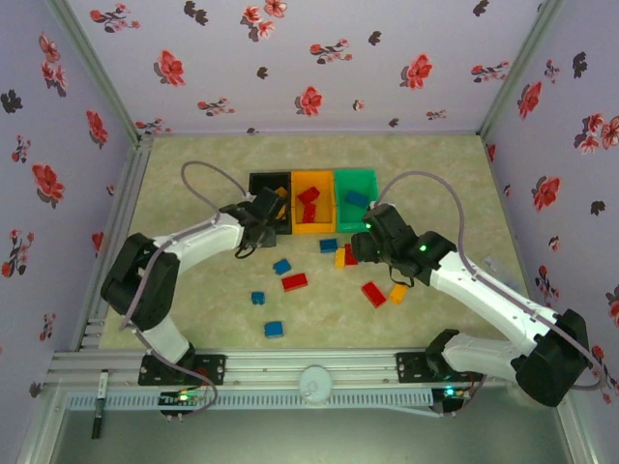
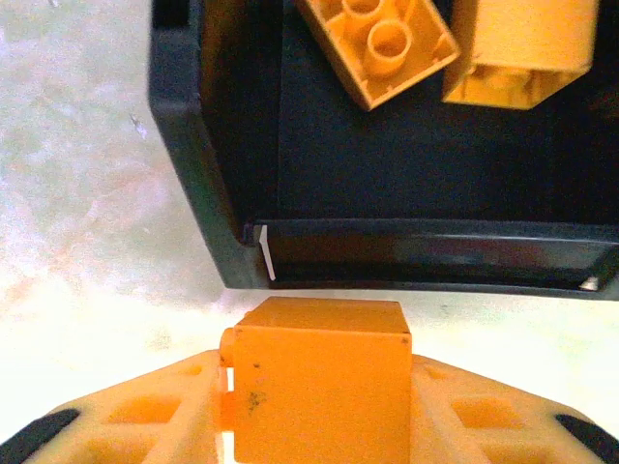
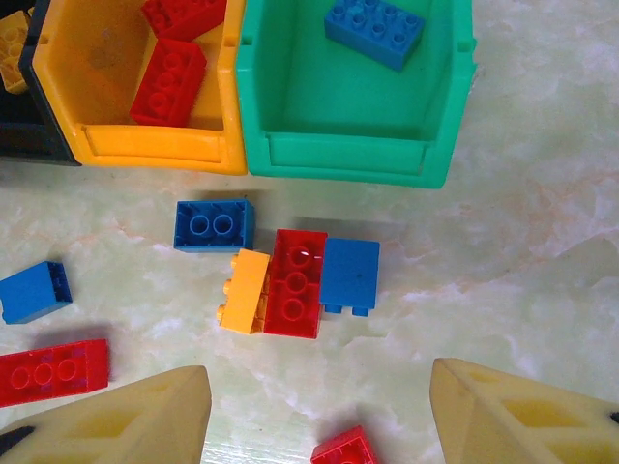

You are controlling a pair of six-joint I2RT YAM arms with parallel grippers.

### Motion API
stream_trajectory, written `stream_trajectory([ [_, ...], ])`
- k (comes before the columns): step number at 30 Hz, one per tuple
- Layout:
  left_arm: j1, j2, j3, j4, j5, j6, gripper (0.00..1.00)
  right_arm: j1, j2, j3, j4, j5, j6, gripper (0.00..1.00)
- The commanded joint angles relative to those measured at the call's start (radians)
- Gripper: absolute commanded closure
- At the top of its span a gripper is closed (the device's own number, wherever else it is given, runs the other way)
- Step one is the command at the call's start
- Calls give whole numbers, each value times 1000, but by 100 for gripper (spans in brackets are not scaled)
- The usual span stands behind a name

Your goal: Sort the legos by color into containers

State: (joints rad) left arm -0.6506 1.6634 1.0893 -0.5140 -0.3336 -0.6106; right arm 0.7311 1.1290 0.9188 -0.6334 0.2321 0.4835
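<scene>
- Step in hand: delivery of a picked brick. The left jaws were closed on an orange brick (image 2: 319, 387), gripping its two sides. They held it just short of the near wall of the black bin (image 2: 208, 145), at the left end of the bin row (image 1: 311, 230).
- The black bin held two bricks (image 2: 382, 48) of the same colour toward its far side, so it looked the right bin.
- The left arm's next move likely called for carrying the brick forward over that wall before letting go. Released too early, it could catch the rim and drop onto the worktop (image 3: 542, 242).
- The right jaws stood wide open and empty, on the near side of the row before the green bin (image 3: 338, 155).
- Ahead of them lay a tight cluster, each brick touching the next: yellow brick (image 3: 245, 290), red brick (image 3: 295, 282), blue brick (image 3: 348, 274).
- The red one was hemmed in on both sides, so an outer brick seemed the easier pick.
- Blue would suit the green bin, which held a blue lego (image 3: 374, 31). Red would suit the orange bin (image 3: 145, 145), which held red legos (image 3: 169, 82).
- Several loose bricks lay near the row, so sorting seemed well short of done.
</scene>
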Motion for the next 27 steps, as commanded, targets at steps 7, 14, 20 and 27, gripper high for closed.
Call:
stream_trajectory([
  [7,-7,-88,53,-76,-38,11,57,8,-6,-2,6,9,21,38],
  [14,-5,-61,143,-87,-46,41,57,13,-9,-2,-1,10,25,38],
  [20,15,5,243,-76,-56,59,57,26,-21,-3,-16,25,32,38],
  [27,49,124,391,-63,-51,96,57,34,-51,-14,-41,44,38,38],
])
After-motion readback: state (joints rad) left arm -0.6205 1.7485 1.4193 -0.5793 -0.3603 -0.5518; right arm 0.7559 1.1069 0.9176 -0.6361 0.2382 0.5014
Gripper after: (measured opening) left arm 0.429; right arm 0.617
